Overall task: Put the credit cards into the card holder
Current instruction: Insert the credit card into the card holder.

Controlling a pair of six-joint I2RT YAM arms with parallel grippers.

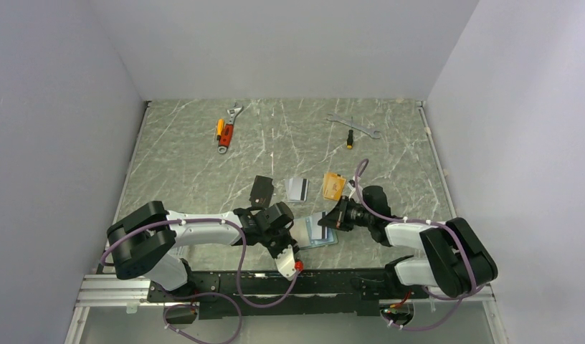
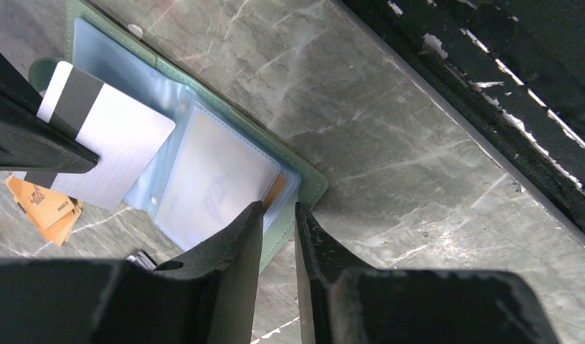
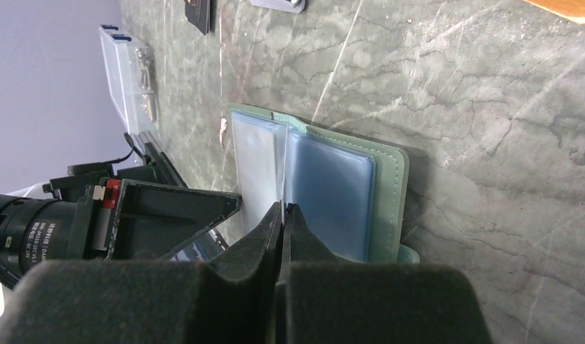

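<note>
Fingers of the left gripper stand narrowly apart with the rim of the sage-green soft fold-over card holder between them. They are closing on that rim, one finger lying on the clear plastic sleeves and the other on the outer side. The card holder lies spread open on the grey-green marble-patterned table, near its front edge and between the two arms, with its pale blue-green inside facing up. An orange patch shows through the sleeve nearest the left fingers.

The right gripper is pressed together on a thin silver-grey credit card with a dark stripe. In the right wrist view this card appears edge-on, standing over the fold between the two sleeve pages. In the left wrist view it hangs tilted over the far half of the sleeves, and whether its lower edge has entered a pocket cannot be told.

Farther back on the table three more lie in a row, apart from each other: a black flat card, a second silver-grey striped card and an orange-gold card stack. Toward the back wall rest an adjustable wrench with a red-orange handle, a plain steel spanner and a small yellow-handled screwdriver.
</note>
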